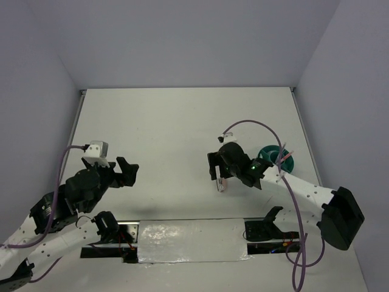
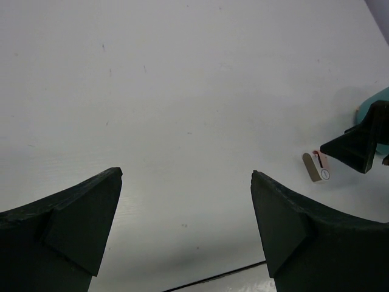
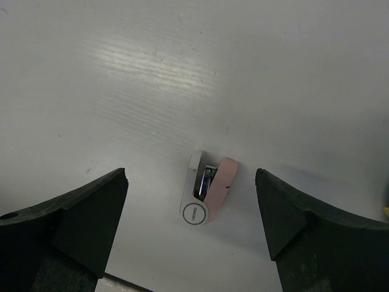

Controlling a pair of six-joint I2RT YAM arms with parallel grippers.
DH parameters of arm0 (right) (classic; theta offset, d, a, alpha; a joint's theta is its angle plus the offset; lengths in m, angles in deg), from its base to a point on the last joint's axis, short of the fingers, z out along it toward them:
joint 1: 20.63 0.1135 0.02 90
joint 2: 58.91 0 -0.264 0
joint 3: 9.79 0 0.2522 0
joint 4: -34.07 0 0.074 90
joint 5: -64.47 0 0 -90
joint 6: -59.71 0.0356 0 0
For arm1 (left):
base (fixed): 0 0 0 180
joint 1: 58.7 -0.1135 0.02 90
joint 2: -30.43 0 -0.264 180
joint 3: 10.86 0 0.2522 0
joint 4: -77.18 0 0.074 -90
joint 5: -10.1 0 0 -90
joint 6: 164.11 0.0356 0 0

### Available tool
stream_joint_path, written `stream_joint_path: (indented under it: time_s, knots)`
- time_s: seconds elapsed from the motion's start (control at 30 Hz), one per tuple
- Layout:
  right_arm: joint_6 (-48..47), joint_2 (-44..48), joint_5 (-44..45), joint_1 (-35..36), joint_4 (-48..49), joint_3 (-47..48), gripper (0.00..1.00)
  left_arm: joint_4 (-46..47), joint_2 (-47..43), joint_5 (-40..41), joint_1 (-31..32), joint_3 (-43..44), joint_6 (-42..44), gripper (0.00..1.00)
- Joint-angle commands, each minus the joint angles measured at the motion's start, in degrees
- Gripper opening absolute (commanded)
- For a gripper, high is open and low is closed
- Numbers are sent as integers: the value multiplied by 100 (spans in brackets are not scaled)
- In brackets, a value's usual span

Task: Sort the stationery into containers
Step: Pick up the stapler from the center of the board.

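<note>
Mini stapler [image 3: 206, 191]: pink top arm over a white body, metal showing btwn the two. Its round white end carries a small grey mark, too small to read. It lies flat on the white tabletop [image 1: 176, 121], alone, left of the teal cup [image 1: 276, 159] in the top view and slightly nearer the arm bases.

The right fingers [image 3: 73, 225] hang over it, spread wide, one on each side. Neither touches it and nothing is gripped.

The cup is round w/ inner dividers. Thin pink pens [image 1: 284, 155] stand tilted in it, on the side away from the stapler.

The left fingers [image 2: 67, 225] are far left of the cup, well apart from it. They're fully spread w/ only bare tabletop btwn them, holding nothing. The left wrist cam shows the stapler off to its right.
</note>
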State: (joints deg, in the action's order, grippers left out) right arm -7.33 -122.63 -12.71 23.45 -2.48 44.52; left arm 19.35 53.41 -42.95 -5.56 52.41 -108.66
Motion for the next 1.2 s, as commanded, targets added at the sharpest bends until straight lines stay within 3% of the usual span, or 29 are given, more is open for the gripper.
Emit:
stream_joint_path:
  time_s: [0.0,0.3,0.87,1.17]
  knots:
    - [551,-184,371,206,-77,-144,92,303,189,-240,-330,146,246,99]
    - [956,-694,318,461,-209,-258,87,514,637,-812,-832,102,466,99]
    - [1009,-1151,221,558,-130,-364,78,567,567,-909,-858,84,493,99]
    - [1061,-1028,204,699,-191,-338,78,584,488,-926,-867,67,501,99]
